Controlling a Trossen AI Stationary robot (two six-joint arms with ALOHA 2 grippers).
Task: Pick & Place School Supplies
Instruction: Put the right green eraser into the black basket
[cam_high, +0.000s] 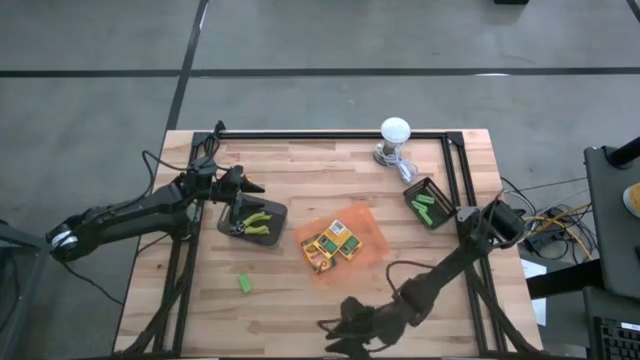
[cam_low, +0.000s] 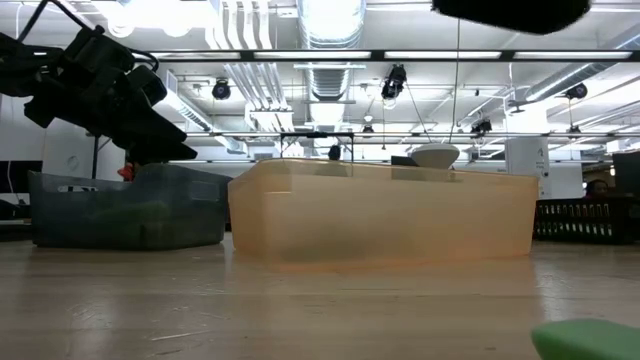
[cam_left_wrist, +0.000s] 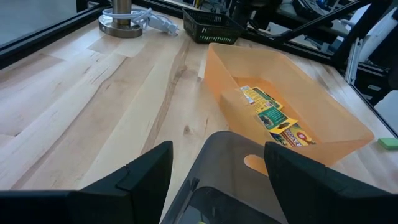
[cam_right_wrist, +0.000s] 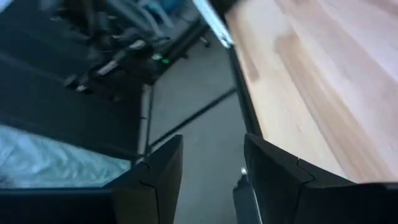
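2 claws open — left claw (cam_high: 248, 187) above grey bin (cam_high: 275, 225), right claw (cam_high: 330, 327) moving.

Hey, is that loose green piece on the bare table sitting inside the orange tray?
No, the green piece lies on the bare wood, apart from the orange tray, which holds the crayon boxes.

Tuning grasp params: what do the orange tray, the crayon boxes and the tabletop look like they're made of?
Orange tray: looks like thin translucent plastic, semi-glossy; the wood grain shows faintly through its wall.
Crayon boxes: probably printed cardboard, flat-faced with yellow-and-green graphics; the finish is hard to judge.
Tabletop: light wood planks, butcher-block style, with visible grain and seams; a smooth, slightly satin surface.
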